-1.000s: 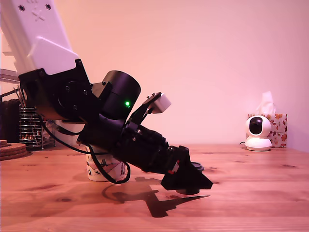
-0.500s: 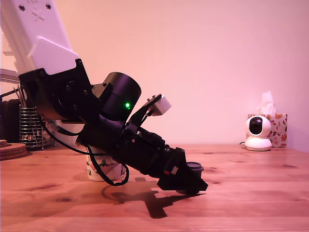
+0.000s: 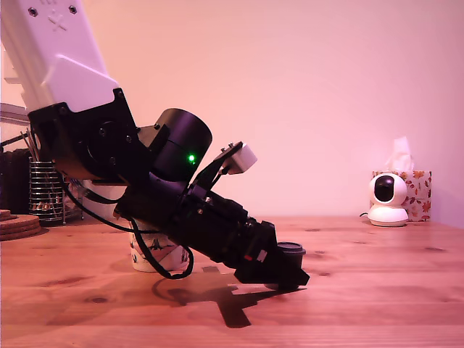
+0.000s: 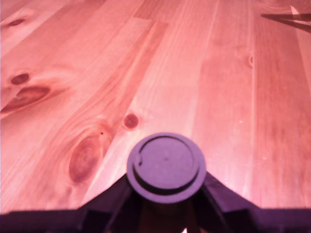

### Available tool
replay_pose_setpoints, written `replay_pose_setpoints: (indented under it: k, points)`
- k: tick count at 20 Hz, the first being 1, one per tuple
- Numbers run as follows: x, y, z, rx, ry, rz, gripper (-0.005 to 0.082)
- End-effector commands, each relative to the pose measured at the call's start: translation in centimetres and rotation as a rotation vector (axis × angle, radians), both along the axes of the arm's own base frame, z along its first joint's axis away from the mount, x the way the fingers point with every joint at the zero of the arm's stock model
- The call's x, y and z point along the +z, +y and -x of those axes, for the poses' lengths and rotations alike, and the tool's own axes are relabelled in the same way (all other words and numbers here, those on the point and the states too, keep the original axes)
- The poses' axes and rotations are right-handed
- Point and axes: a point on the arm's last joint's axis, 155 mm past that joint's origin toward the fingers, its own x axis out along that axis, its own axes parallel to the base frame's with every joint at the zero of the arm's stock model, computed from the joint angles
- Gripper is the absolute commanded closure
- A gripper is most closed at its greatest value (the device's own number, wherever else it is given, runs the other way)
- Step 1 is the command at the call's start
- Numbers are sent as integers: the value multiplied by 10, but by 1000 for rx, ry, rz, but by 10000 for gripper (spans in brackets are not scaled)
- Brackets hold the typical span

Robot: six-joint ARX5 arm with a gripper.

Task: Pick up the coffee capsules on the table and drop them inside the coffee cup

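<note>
Hand [image 4: 165, 206] grips the coffee capsule [image 4: 166, 165] under its rim, low over the counter [image 4: 97, 73]. Bare wood lies open ahead. The coffee cup [image 3: 156, 255] sits behind the arm.

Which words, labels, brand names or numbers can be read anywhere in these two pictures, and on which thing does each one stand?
None can be read.
The small dark brown-black tapered capsule shows only an embossed ring on its lid, no letters.
The floral cardboard tissue box and the round white security camera show no readable print.
</note>
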Motion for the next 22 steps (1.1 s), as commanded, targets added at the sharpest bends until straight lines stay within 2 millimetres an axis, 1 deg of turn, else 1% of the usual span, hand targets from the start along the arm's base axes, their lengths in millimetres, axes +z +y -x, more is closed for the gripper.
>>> replay_pose_setpoints:
  k: [1, 5, 14, 17, 21, 22]
  points:
    - [-7, -2, 0, -6, 3, -5, 627]
    - [0, 2, -3, 26, 42, 3, 627]
    - [44, 12, -1, 45, 53, 5, 627]
    - [71, 20, -11, 70, 18, 34, 625]
    - [112, 47, -39, 152, -44, 91, 624]
    - [119, 56, -47, 179, -50, 100, 624]
